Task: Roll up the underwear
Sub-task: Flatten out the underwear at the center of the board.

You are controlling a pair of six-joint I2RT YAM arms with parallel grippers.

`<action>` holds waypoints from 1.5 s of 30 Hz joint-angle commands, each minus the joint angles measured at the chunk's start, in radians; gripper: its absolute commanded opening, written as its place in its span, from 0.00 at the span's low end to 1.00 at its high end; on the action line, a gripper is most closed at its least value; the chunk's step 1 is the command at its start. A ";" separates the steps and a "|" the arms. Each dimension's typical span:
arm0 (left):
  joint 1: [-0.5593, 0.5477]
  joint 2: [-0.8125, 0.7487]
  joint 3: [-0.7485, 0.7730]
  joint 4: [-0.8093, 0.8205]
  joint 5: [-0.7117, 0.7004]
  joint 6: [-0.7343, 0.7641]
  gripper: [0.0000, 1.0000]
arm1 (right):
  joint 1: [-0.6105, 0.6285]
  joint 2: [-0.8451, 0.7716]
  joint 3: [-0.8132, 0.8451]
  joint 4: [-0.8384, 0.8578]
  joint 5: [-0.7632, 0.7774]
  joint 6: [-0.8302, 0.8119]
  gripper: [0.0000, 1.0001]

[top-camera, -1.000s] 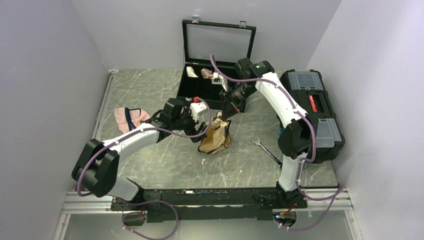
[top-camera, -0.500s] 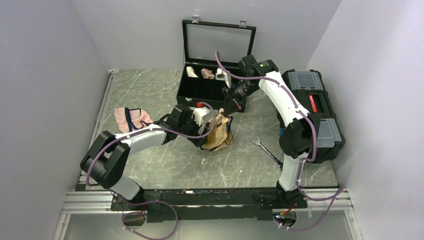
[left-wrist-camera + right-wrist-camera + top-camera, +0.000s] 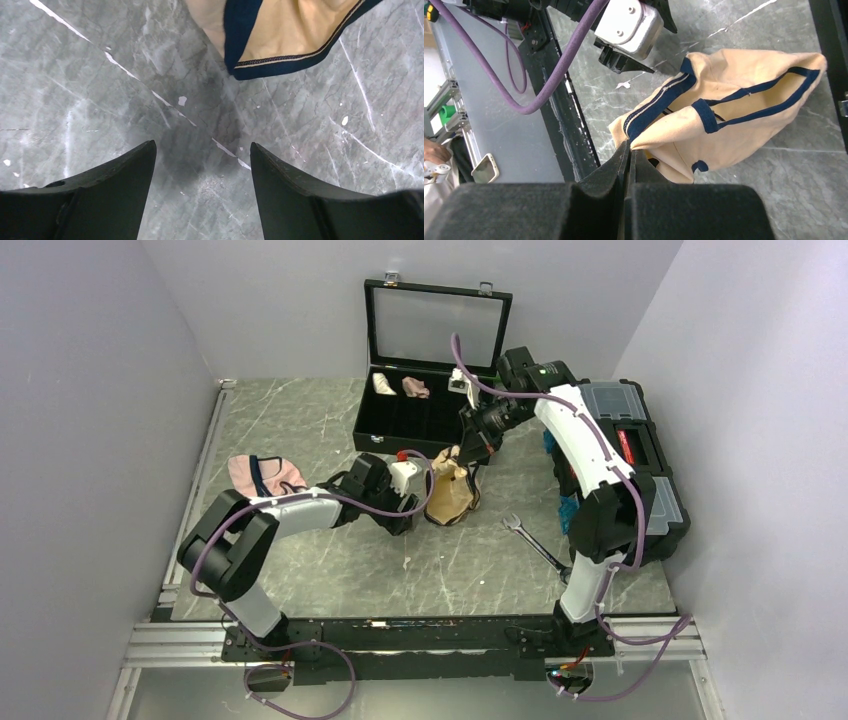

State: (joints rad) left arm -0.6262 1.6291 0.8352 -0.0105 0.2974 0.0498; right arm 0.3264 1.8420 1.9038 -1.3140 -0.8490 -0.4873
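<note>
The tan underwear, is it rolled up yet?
Not rolled. The underwear hangs loose and crumpled from the shut right hand.

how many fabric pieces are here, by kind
tan underwear: 1
pink underwear: 1
small fabric rolls in the black case: 2 (cream roll, pink roll)
total: 4

Left arm [image 3: 290,510] stretched low, left claw [image 3: 202,150] spread wide, right arm [image 3: 575,430] angled down, right claw [image 3: 629,150] pinched closed
</note>
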 commanded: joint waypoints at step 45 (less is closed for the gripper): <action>0.149 0.167 0.284 -0.037 0.189 -0.113 0.00 | -0.116 -0.051 -0.135 0.140 0.403 0.091 0.00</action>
State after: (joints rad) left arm -0.5362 1.8652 1.0306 0.0925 0.4141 -0.1417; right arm 0.2173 1.8378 1.7828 -1.2121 -0.6785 -0.4194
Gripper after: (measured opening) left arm 0.012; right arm 0.010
